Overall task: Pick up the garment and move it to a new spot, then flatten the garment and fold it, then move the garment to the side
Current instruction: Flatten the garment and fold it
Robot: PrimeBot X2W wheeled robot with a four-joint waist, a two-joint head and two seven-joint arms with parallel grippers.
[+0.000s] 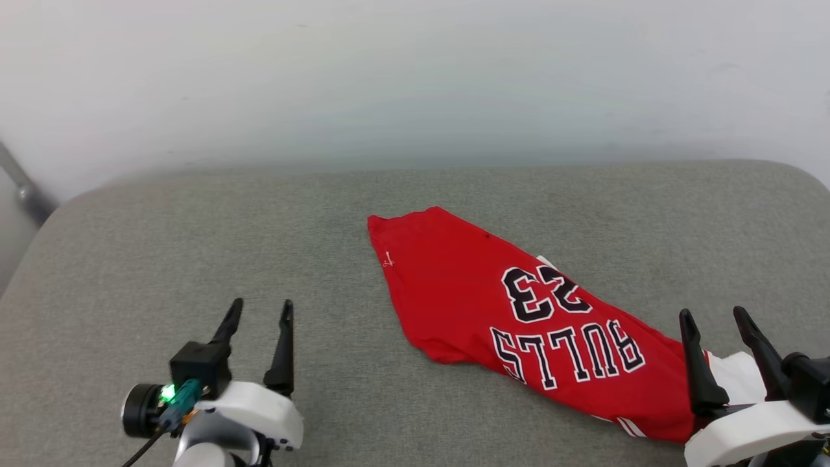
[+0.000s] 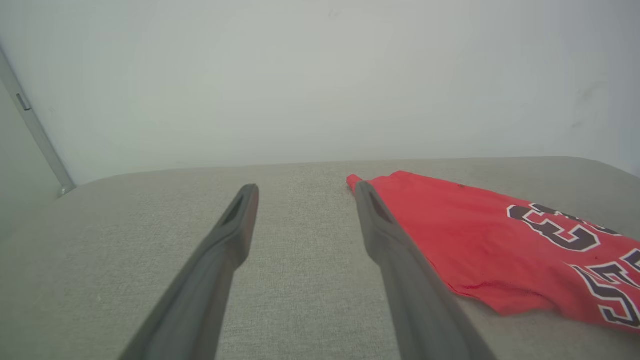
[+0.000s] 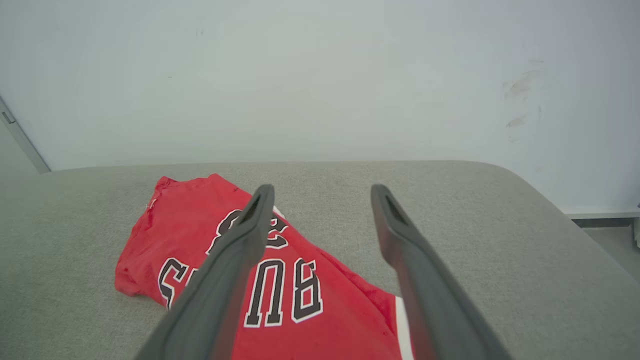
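Hands agape: left hand (image 1: 262,303) apart from garment (image 1: 454,285), right hand (image 1: 712,312) over it

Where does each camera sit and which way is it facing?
Head view: on the robot's head, looking forward and down at the garment on the grey cushion; left gripper lower left, right gripper lower right.
Left wrist view: low over the cushion, looking along its own open fingers toward the wall; garment at right.
Right wrist view: low, looking along its own fingers over the garment toward the wall.
Both wrist views share the garment and wall.
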